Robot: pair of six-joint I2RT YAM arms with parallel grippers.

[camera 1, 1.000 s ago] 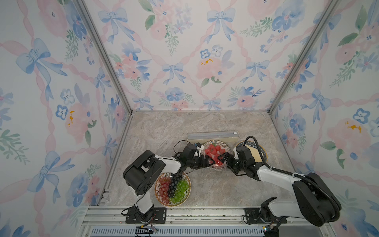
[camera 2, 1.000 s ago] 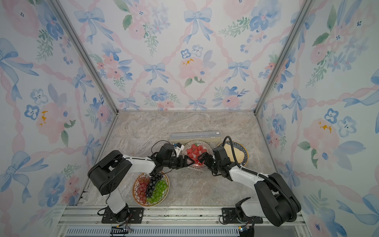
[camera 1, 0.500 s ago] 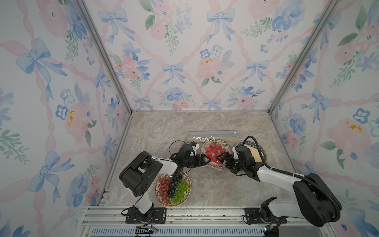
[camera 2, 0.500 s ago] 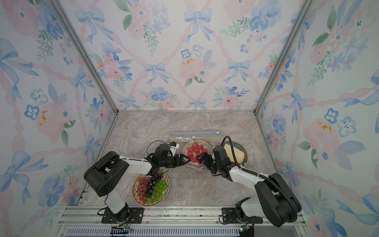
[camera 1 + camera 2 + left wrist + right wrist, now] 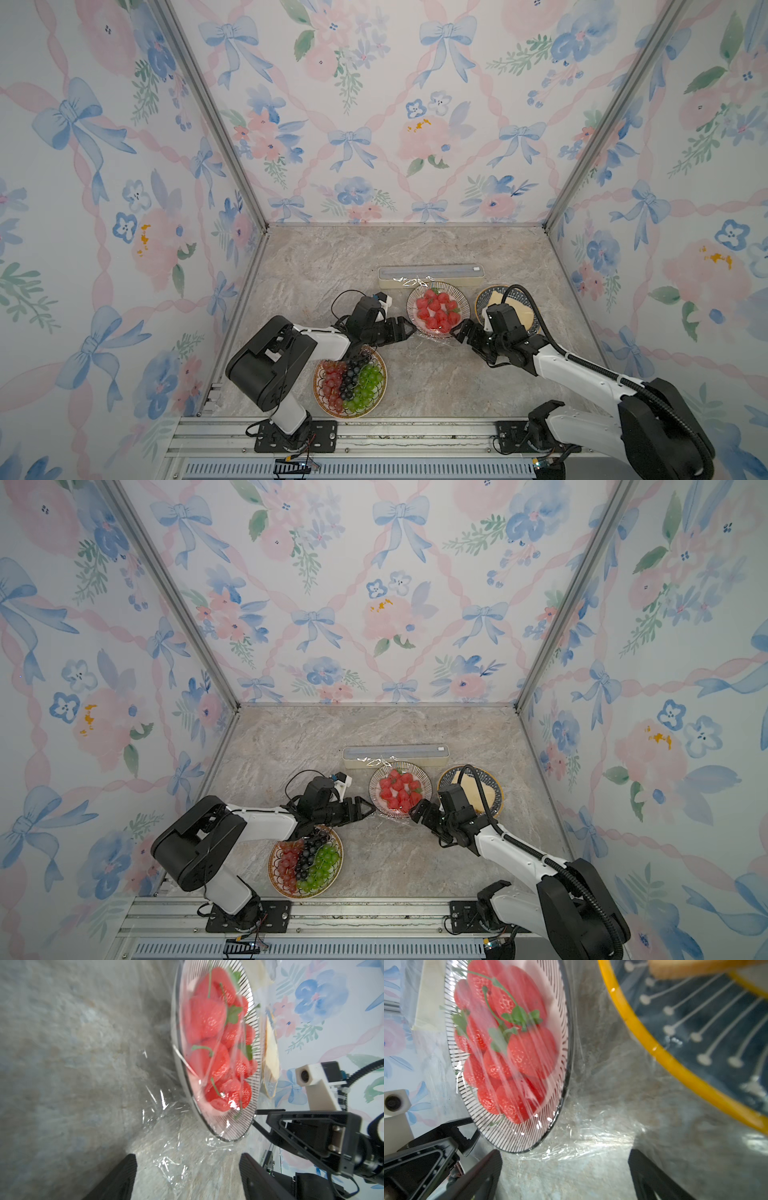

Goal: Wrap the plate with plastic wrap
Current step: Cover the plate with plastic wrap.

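Observation:
The plate (image 5: 411, 305) with a black-striped rim holds strawberries and stands in front of the long cream box (image 5: 432, 274). Clear plastic wrap (image 5: 581, 1147) lies stretched over the fruit, and its crinkled loose edge (image 5: 166, 1159) rests on the table at the plate's near side. My left gripper (image 5: 409, 328) is open, low at the plate's near-left edge, with film on the table between its fingers (image 5: 188, 1159). My right gripper (image 5: 461, 330) is open at the near-right edge, over the film's edge (image 5: 564, 1154). Both top views show the plate (image 5: 374, 787) between the two grippers (image 5: 370, 808) (image 5: 415, 810).
A plate of grapes (image 5: 351, 380) sits under the left forearm near the front rail. A blue plate with a yellow rim (image 5: 654, 1049) holding bread (image 5: 513, 313) stands just right of the strawberry plate, behind the right wrist. Papered walls close in three sides.
The left arm has sunk lower and flatter, its gripper edging left, away from the plate. The right gripper has drawn back a little, to the right and towards the front. Both grippers stay open.

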